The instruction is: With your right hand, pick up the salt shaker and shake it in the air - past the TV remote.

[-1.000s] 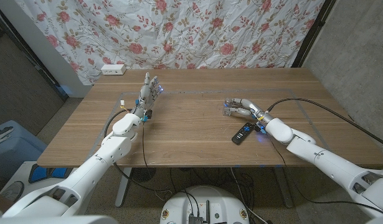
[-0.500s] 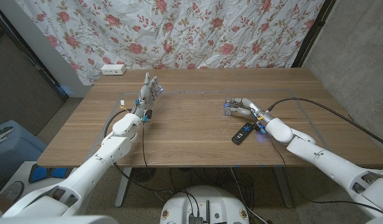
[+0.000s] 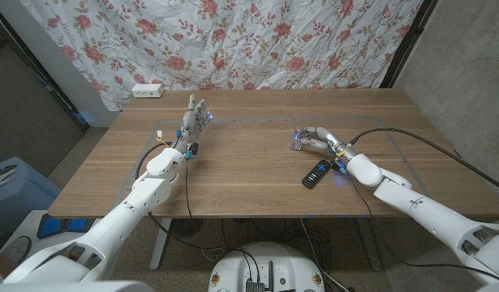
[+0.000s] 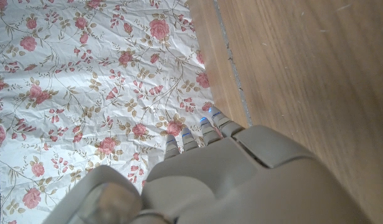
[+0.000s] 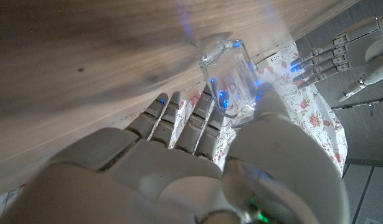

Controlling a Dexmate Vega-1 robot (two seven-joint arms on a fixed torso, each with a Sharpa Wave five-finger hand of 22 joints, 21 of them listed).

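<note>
The left hand shows from behind, its pale grey fingers stretched out and tipped with small blue lights. Beyond them runs the wooden table, its far edge meeting a rose-printed floral curtain.

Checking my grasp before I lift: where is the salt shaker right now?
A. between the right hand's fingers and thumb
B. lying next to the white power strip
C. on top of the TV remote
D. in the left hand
A: in the right wrist view the clear salt shaker sits between the right hand's fingers and thumb.
</note>
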